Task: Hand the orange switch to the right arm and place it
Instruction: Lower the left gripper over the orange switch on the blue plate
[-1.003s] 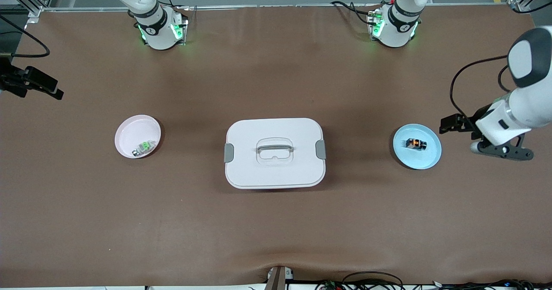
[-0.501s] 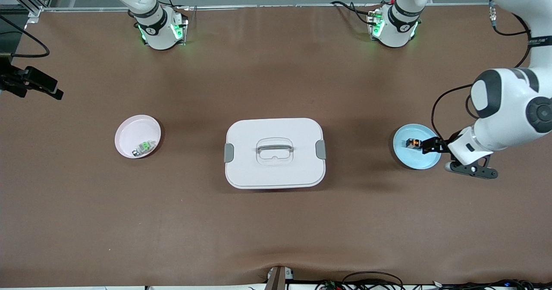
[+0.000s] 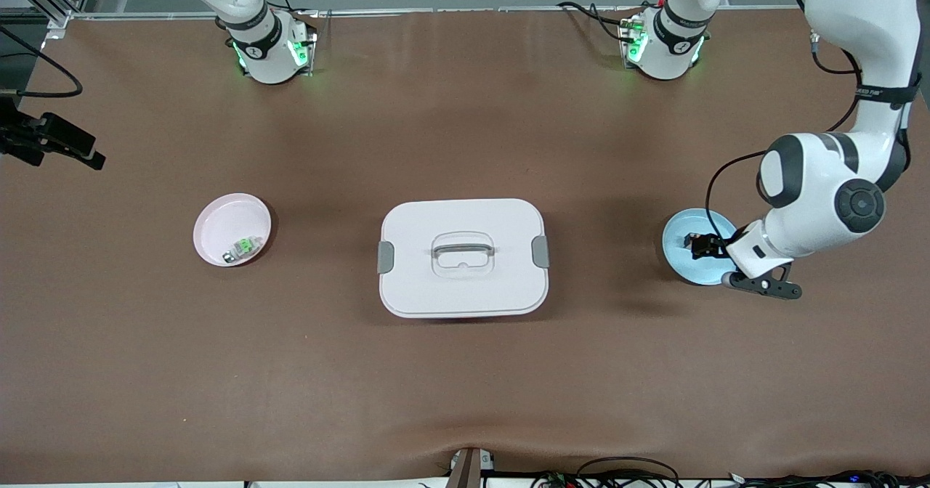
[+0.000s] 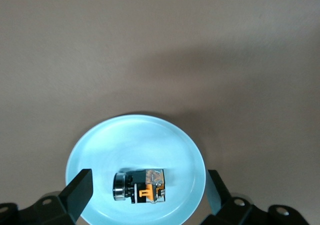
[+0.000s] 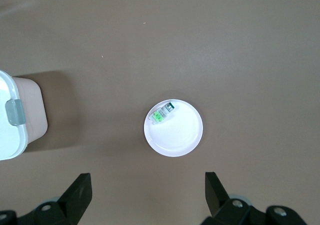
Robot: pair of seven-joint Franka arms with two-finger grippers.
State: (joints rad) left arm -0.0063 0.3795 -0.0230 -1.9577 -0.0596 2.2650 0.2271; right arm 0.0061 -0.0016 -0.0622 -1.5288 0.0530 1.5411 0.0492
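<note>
Three containers sit in a row across the middle of the brown surface (image 3: 465,386), with a broad bare strip between them and the edge nearest the front camera. At the left arm's end lies the light blue plate (image 3: 683,264), and the orange switch (image 4: 141,186) lies on its side in it, near the middle. The left hand (image 3: 703,247) hangs low over that plate, fingers (image 4: 77,194) spread wide to either side of the switch and touching nothing. At the centre stands the white lidded box (image 3: 463,257), with bare surface on both sides before each plate. Toward the right arm's end is the pink plate (image 3: 218,226), carrying the green switch (image 3: 247,246) close to its rim. The right arm waits, its right hand (image 5: 147,197) high over the surface near the pink plate, fingers released and empty. Farther off, the surface runs clear up to both arm bases (image 3: 270,56).
</note>
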